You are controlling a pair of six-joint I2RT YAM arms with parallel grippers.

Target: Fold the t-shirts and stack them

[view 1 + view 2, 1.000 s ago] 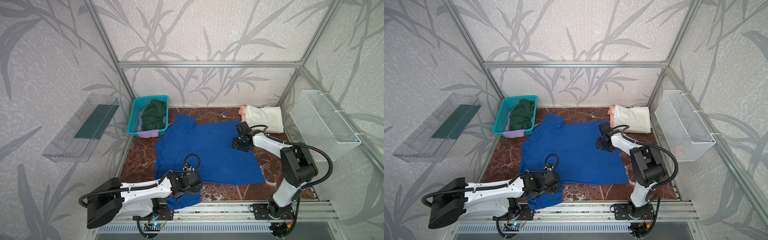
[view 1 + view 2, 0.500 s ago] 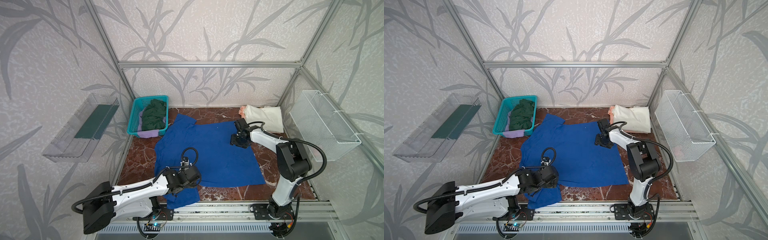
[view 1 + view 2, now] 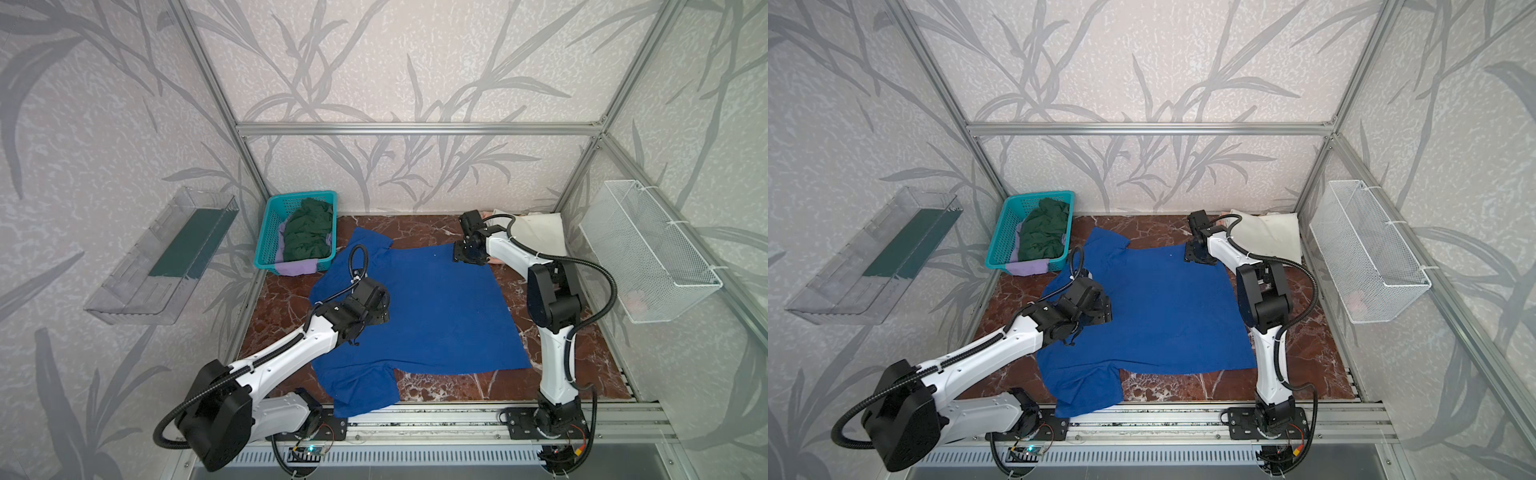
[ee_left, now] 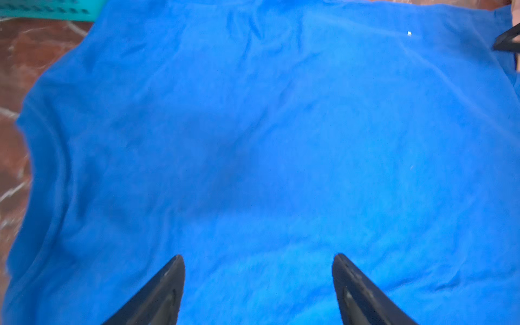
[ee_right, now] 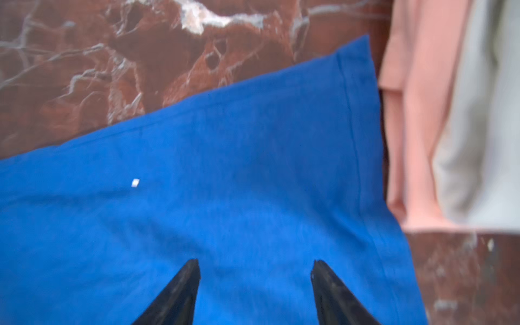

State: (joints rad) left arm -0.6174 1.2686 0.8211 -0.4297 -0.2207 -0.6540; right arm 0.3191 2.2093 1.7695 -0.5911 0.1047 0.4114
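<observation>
Blue tee lies spread flat, plain side up, mid desk. L pincer: jaws wide apart, empty, over its left part. R pincer: jaws apart, empty, over the far hem corner, beside peach tee & cream tee. White fleck on cloth: too small to read. Green tee sits in teal basket.

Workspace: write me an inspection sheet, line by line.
Surface: marble tabletop, largely under cloth.
Job's things: blue t-shirt spread flat, near sleeve reaching the front rail; green t-shirt and lavender t-shirt in the teal basket; folded cream t-shirt over peach t-shirt, back right.
Clutter: white speck on the blue cloth.
Grippers: left pincer and right pincer open, empty, above the blue t-shirt.
Cables: left hose and right hose loop off the arms.
Surroundings: wire basket and clear tray on the walls.
</observation>
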